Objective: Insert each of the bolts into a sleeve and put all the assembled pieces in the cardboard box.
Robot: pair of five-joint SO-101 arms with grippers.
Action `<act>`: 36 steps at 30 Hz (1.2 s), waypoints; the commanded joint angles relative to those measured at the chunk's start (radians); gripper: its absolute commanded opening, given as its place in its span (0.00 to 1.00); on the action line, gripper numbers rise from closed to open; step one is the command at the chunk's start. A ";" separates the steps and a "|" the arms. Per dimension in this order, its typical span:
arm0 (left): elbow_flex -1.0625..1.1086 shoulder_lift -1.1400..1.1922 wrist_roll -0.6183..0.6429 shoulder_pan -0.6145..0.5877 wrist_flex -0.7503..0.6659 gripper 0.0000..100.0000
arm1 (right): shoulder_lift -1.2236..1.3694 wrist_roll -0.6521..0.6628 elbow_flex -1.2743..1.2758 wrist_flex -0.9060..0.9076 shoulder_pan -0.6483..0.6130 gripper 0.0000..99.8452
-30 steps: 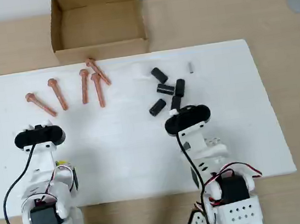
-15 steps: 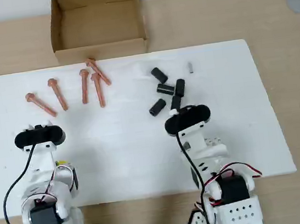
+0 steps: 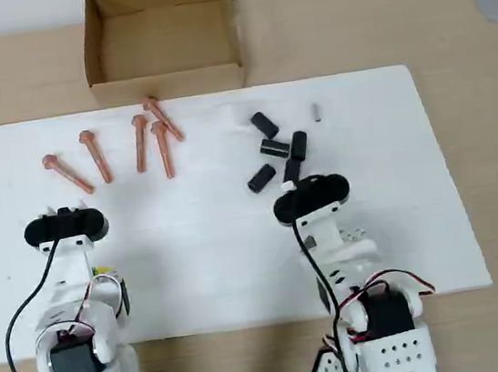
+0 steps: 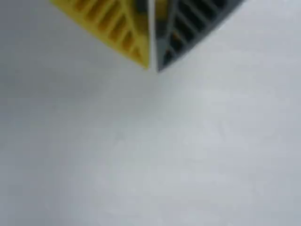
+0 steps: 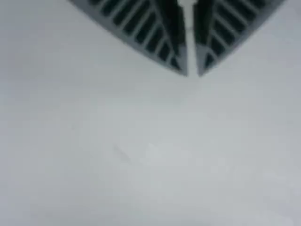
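Above the white sheet (image 3: 193, 248), left gripper (image 4: 153, 66) and right gripper (image 5: 190, 70) hang, each pressed together, empty.
Bolts (image 3: 140, 143) lie ahead of the left one, sleeves (image 3: 273, 149) just ahead of the right, cardboard box (image 3: 161, 41) beyond.

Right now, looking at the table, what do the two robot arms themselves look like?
The left arm and right arm are white plastic, each with a black oval housing, a looping black cable and red wires. The left gripper has one yellow ribbed finger and one dark; the right gripper has two dark ribbed fingers.
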 commanded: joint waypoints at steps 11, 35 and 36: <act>0.006 -0.005 -0.172 -0.014 -0.015 0.01 | -0.117 0.003 0.001 -0.020 0.007 0.01; -0.103 0.004 0.057 -0.219 -0.011 0.12 | -0.110 0.169 -0.061 -0.078 0.010 0.01; -0.120 0.016 0.057 -0.221 -0.011 0.12 | -0.110 0.172 -0.084 -0.066 0.008 0.01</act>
